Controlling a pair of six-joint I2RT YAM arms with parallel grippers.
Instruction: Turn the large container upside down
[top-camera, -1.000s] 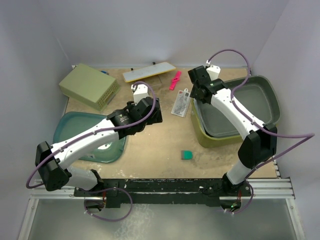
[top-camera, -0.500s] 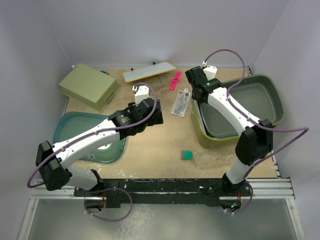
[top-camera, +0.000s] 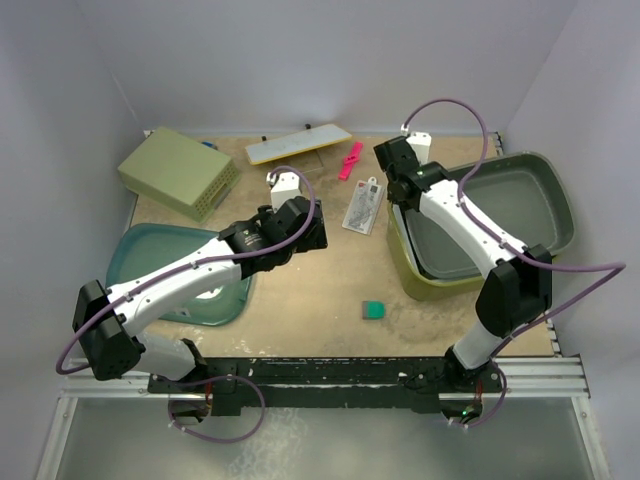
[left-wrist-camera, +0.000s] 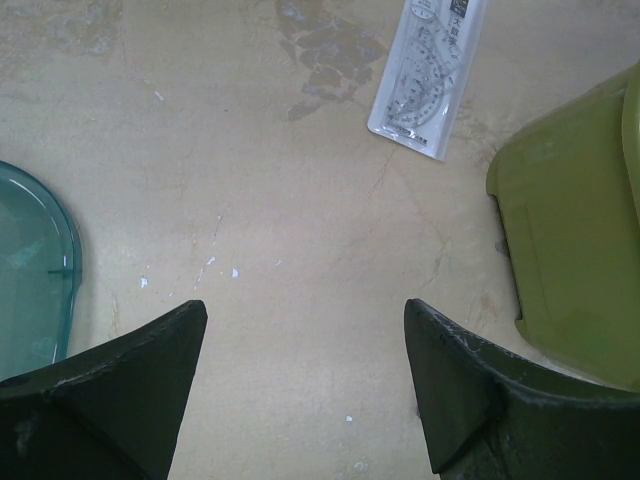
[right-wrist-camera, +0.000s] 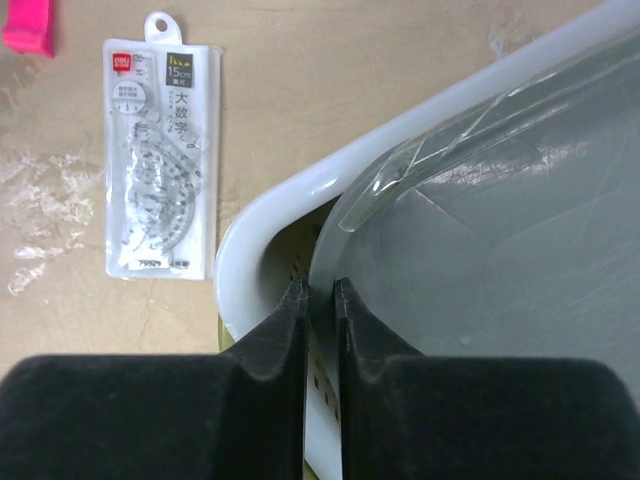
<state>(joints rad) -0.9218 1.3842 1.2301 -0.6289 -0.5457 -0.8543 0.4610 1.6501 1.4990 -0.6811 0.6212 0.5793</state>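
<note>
large container (top-camera: 436, 286), scuffed tan table (top-camera: 300, 295), pale walls (top-camera: 300, 60)

Left hand (left-wrist-camera: 305, 312) open, right hand (right-wrist-camera: 320, 292) seemingly pinched

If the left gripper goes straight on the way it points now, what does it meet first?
The left gripper would probably meet the bare table, short of the ruler packet; depth is unclear.
</note>
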